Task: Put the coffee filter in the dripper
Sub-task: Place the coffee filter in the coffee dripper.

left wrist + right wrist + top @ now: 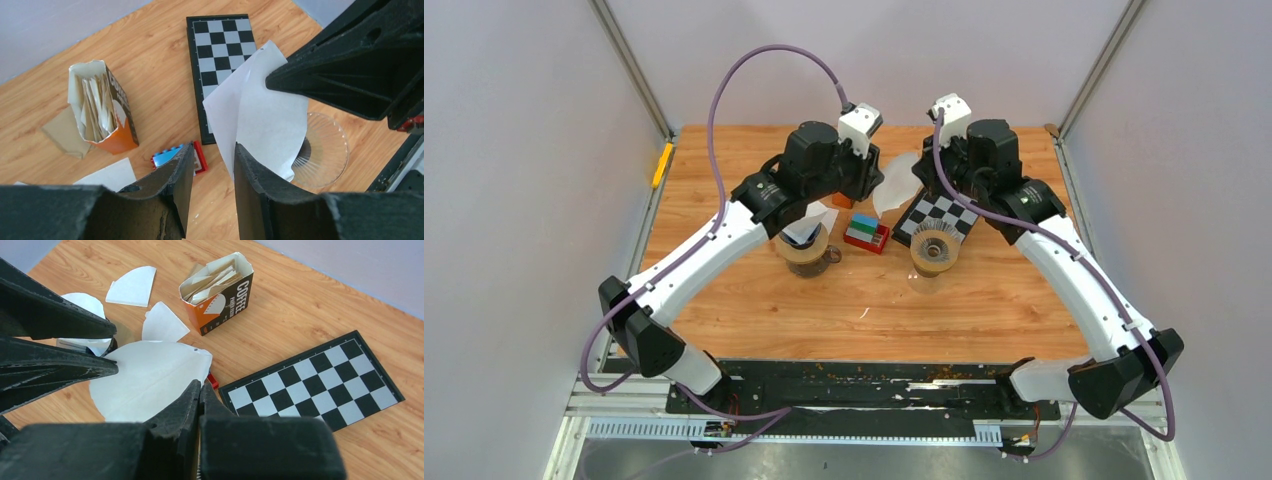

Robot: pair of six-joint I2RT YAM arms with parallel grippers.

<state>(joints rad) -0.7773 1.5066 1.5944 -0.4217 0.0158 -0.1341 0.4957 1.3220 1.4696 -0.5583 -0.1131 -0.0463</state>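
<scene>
Filter aloft between two arms: your right gripper [200, 388] has its jaws pressed together on one edge of the white coffee filter [150, 374]. The paper hangs partly opened above the far middle of the table [1024, 300], fanning out leftward from the grip toward your left gripper [214, 150]. That gripper's fingers [255, 190] stand apart, clamped on nothing. The paper's lower edge sits just beside the inner face of one finger, and whether it touches cannot be told. The empty glass dripper [934, 250] stands below the held paper and to its near side, just near of the checkerboard [939, 213] and close under your right wrist. That makes the right arm the nearer one, and the coming move looks like a short drop toward you. The catch, on this view, is that the filter appears only partly opened while the dripper's mouth faces up. It will likely need opening further, or tipping point-down, before it seats. Under your left arm a second dripper [807, 250] shows white paper in it. The orange filter box [102, 107] stands open left of the checkerboard, loose filters [132, 285] lie near it, and toy bricks [867, 234] sit between the two drippers.
</scene>
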